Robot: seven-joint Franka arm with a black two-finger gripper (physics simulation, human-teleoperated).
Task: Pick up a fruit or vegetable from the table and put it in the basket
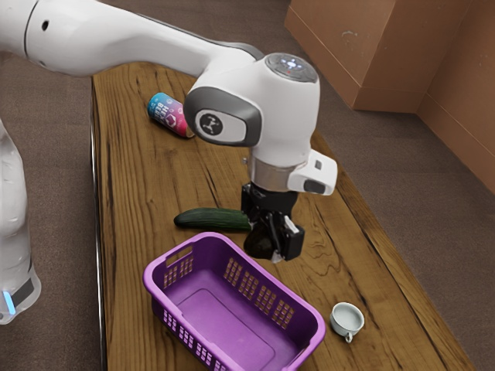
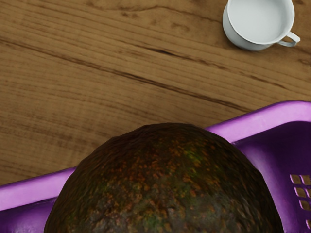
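Note:
My black gripper [image 1: 274, 241] is shut on a dark avocado [image 1: 260, 241], held above the table beside the basket's rim in the exterior view. In the wrist view the avocado [image 2: 165, 184] looms large, brown-green and rough-skinned, overlapping the basket's purple rim [image 2: 36, 187]. The purple basket [image 1: 224, 321] stands upright on the table, with its bare floor in sight. A green cucumber [image 1: 210, 219] lies behind the basket, its one end hidden by the gripper.
A white cup [image 1: 347, 320] stands close to the basket's side toward the exterior view's right; the wrist view has the cup [image 2: 259, 22] too. A blue and pink can [image 1: 171, 115] lies farther back on the wooden table [image 1: 128, 178].

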